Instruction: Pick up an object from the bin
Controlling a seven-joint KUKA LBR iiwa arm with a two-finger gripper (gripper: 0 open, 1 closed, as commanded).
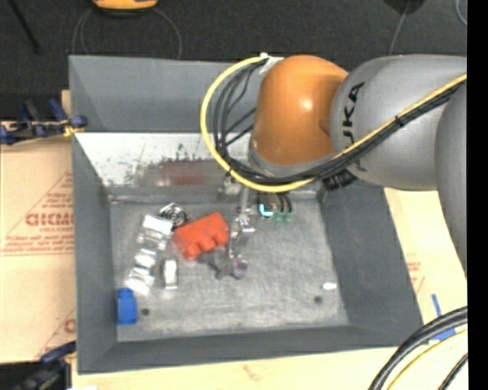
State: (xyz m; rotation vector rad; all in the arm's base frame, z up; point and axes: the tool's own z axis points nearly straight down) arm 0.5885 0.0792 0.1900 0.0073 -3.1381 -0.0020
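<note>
Silver-grey, the claw [238, 254] hangs low over the middle of the bin [93, 242], its tip at a small dark purplish piece [230, 270] on the floor. Whether it is released or clenched cannot be told. Just to its left lies a red-orange block [202, 236]. Further left sits a heap of clear and white pieces [152, 254], with a blue piece [126, 306] near the front left corner. A small white bit [329, 286] lies well apart on the right.
</note>
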